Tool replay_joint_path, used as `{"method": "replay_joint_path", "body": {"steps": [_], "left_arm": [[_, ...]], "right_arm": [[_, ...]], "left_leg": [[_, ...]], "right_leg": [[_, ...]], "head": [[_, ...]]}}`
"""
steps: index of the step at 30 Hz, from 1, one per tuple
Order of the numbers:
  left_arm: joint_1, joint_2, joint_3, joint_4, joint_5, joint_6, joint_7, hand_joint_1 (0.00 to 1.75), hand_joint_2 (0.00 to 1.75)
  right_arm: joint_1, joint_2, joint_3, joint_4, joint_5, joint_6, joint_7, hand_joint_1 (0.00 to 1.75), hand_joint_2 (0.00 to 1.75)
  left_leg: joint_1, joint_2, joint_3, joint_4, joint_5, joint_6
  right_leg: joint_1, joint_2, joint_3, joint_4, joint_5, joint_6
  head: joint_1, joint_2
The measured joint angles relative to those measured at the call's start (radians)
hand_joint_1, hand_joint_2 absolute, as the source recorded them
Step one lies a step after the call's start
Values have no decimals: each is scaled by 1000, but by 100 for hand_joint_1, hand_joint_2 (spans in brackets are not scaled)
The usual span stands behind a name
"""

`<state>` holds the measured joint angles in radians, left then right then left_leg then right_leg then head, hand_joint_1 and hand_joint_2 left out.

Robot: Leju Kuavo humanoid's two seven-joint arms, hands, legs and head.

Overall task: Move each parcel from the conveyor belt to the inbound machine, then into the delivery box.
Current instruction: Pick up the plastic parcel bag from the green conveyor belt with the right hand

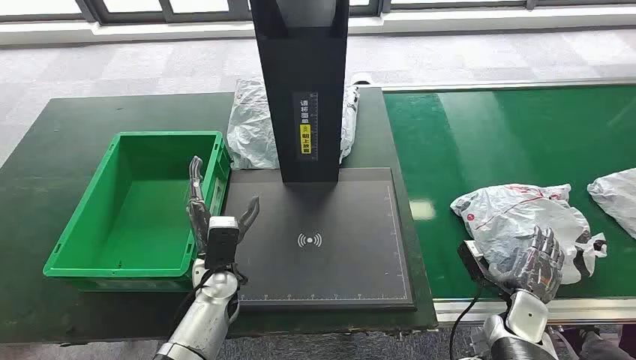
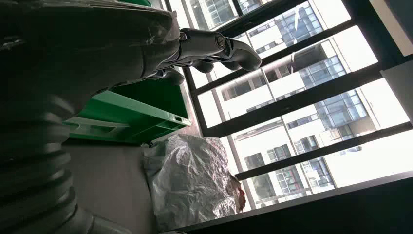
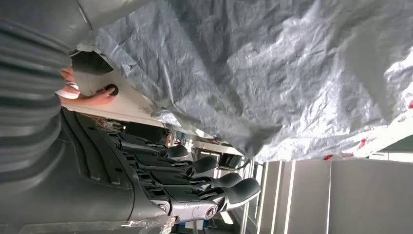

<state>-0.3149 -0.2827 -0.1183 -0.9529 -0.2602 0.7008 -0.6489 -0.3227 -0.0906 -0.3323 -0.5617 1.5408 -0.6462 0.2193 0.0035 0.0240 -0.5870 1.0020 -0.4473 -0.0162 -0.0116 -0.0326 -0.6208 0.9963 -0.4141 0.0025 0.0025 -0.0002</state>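
On the green conveyor belt (image 1: 480, 135) at four o'clock, the right hand (image 1: 534, 264) is resting over a crumpled white-grey plastic parcel (image 1: 517, 214) with fingers (image 3: 214, 187) spread and nothing gripped yet. Another white plastic parcel (image 1: 616, 191) is waiting at three o'clock. At nine o'clock, the green plastic delivery box (image 1: 135, 202) is sitting empty, the left hand (image 1: 217, 225) hovering open beside it. Behind the black inbound machine (image 1: 311, 225), a third grey bag (image 1: 251, 124) is lying on the table (image 1: 52, 150). Judging by this, most work remains.

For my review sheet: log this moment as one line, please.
right hand on conveyor parcel, grasp unclear | left hand open, by green box | scanner plate bare | second parcel behind post
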Motion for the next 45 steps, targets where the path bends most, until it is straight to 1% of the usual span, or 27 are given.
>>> {"method": "replay_joint_path", "body": {"steps": [2,4,6,11,15,18,23,28,30,32,34,36,39,41,43,45], "left_arm": [[0,0,0,0,0,0,0,0,175],[0,0,0,0,0,0,0,0,175],[0,0,0,0,0,0,0,0,175],[-4,-3,0,8,-2,0,0,0,175],[-7,-5,0,17,-6,0,0,0,175],[-8,-6,0,24,-9,0,0,0,175],[-8,-6,0,27,-13,0,0,0,175],[-2,-6,0,20,-30,0,0,0,175],[1,-6,1,16,-40,0,0,0,175],[3,-6,5,11,-56,0,0,0,175],[4,-6,9,9,-70,0,0,0,175],[4,-7,11,8,-76,0,0,0,175],[4,-7,13,6,-78,0,0,0,175],[3,-7,13,9,-78,0,0,0,175],[-3,-7,13,21,-68,0,0,0,175],[-16,-7,11,38,-41,0,0,0,175]], "right_arm": [[-3,-1,0,8,0,2,0,0,175],[-8,-2,0,22,-1,6,0,87,175],[-14,-4,0,36,-11,36,0,175,175],[-29,-6,-11,73,-67,216,-1,175,175],[-45,-11,-12,89,-60,295,41,175,175],[-56,-14,-12,94,-56,326,63,175,175],[-60,-15,-12,95,-62,303,37,175,175],[-60,-4,-12,73,-115,192,-86,175,175],[-58,14,-11,35,-149,151,-147,175,175],[-48,46,-2,-49,-206,127,-217,175,175],[-38,84,23,-154,-261,124,-265,175,175],[-31,111,53,-233,-284,129,-277,175,175],[-20,138,79,-312,-304,131,-288,175,175],[-9,151,101,-356,-355,134,-330,175,175],[8,167,156,-415,-434,152,-390,175,175],[23,188,251,-483,-496,182,-419,175,175]], "left_leg": [[0,0,0,0,0,0],[0,0,0,0,0,0],[0,0,0,0,0,0],[0,0,0,0,0,0],[0,1,1,0,0,0],[0,1,1,0,0,1],[0,0,1,0,0,1],[0,1,0,0,0,1],[0,0,-1,0,0,1],[0,0,-1,0,0,0],[0,1,0,0,0,0],[0,1,0,0,0,0],[0,-1,-1,0,1,-1],[1,-1,-1,0,1,0],[1,0,-2,0,1,0],[1,3,-1,0,0,-1]], "right_leg": [[0,0,0,0,0,0],[0,0,0,0,0,0],[0,0,0,0,0,0],[0,0,0,0,0,0],[0,1,0,0,0,0],[0,0,1,0,0,0],[0,0,1,0,0,0],[0,0,1,0,0,0],[0,0,1,1,0,0],[0,0,0,1,0,0],[0,1,-1,1,0,0],[1,1,-1,1,-1,0],[1,-2,-1,1,-1,0],[0,-2,0,1,-1,0],[0,-1,-1,1,-1,0],[0,2,-2,1,0,0]], "head": [[0,0],[0,0],[0,0],[0,0],[0,0],[0,0],[0,0],[0,0],[0,0],[0,0],[0,0],[0,0],[0,0],[0,0],[0,0],[0,0]]}}
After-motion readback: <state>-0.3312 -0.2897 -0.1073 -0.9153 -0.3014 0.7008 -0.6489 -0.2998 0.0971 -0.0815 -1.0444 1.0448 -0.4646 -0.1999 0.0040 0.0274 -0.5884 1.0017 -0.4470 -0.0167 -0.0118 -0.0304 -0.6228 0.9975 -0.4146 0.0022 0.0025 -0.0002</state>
